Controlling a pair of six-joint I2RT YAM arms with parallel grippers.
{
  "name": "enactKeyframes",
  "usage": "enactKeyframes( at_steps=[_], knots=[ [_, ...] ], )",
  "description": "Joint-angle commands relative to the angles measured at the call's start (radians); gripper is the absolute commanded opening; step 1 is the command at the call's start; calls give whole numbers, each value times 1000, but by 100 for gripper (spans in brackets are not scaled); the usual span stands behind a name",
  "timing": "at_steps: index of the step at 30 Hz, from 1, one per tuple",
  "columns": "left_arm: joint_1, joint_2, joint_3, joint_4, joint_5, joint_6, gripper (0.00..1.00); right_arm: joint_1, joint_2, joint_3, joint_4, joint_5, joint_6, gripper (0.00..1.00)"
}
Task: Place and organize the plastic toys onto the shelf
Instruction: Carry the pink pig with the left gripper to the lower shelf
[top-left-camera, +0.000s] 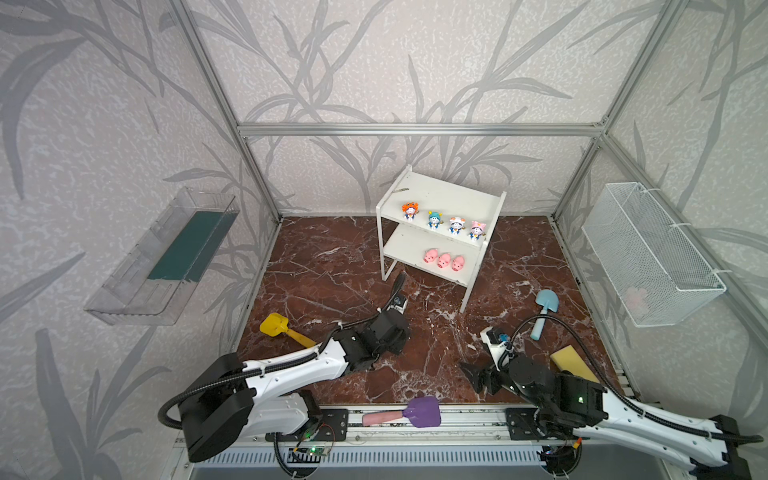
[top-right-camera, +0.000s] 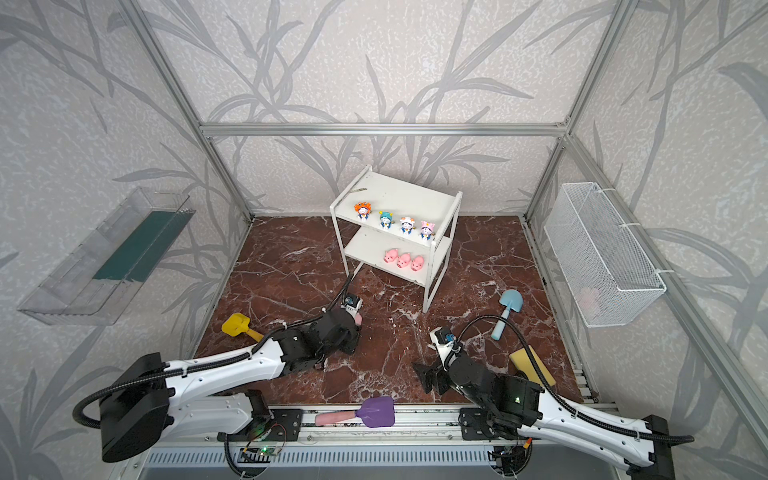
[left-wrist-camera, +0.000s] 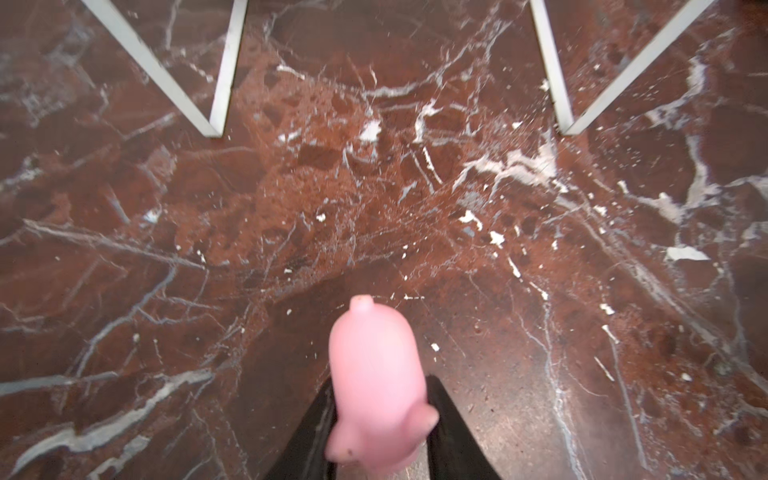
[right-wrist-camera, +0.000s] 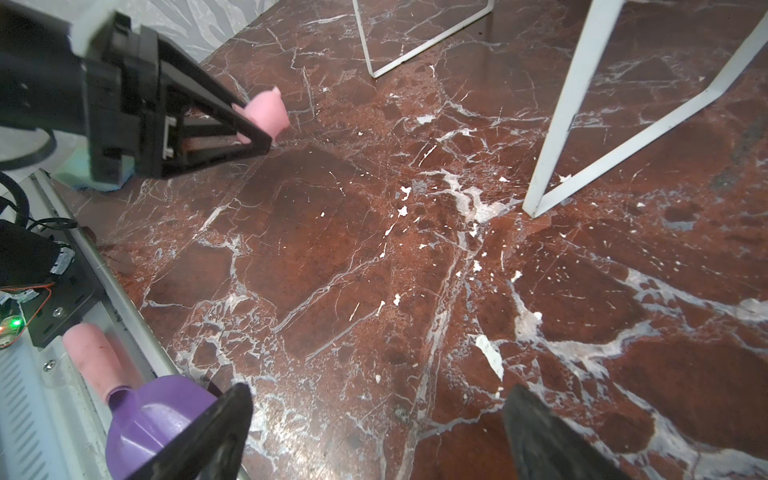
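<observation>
The left gripper (right-wrist-camera: 257, 124) was pressed together on a small pink plastic pig (left-wrist-camera: 378, 374), which was pinched between the black fingers with its body protruding past the fingertips. The held pig was over the red-brown marble surface (top-left-camera: 332, 282), in front of the white two-tier shelf (top-left-camera: 440, 195) and apart from it. Three further pink pigs (top-left-camera: 444, 260) stood side by side on the lower board. Four blue-white figurines with coloured hats (top-left-camera: 456, 225) stood in a row on the upper board. The right gripper (right-wrist-camera: 379, 390) was spread wide and held nothing, near a purple plastic toy shovel (right-wrist-camera: 153, 415).
</observation>
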Motion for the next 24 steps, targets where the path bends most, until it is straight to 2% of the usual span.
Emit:
enactKeyframes(
  at_steps=[1, 5, 11, 16, 24],
  knots=[
    [15, -28, 74, -35, -30, 73, 36, 2, 2, 27, -14, -10, -23, 94],
    [46, -27, 133, -22, -9, 124, 36, 2, 9, 39, -19, -14, -34, 94],
    [140, 6, 207, 35, 70, 185, 36, 2, 8, 49, -31, -21, -40, 94],
    [203, 69, 260, 115, 147, 220, 36, 2, -3, 49, -42, -21, -41, 94],
    [249, 191, 345, 203, 176, 252, 37, 2, -17, 55, -67, -27, -44, 94]
  ],
)
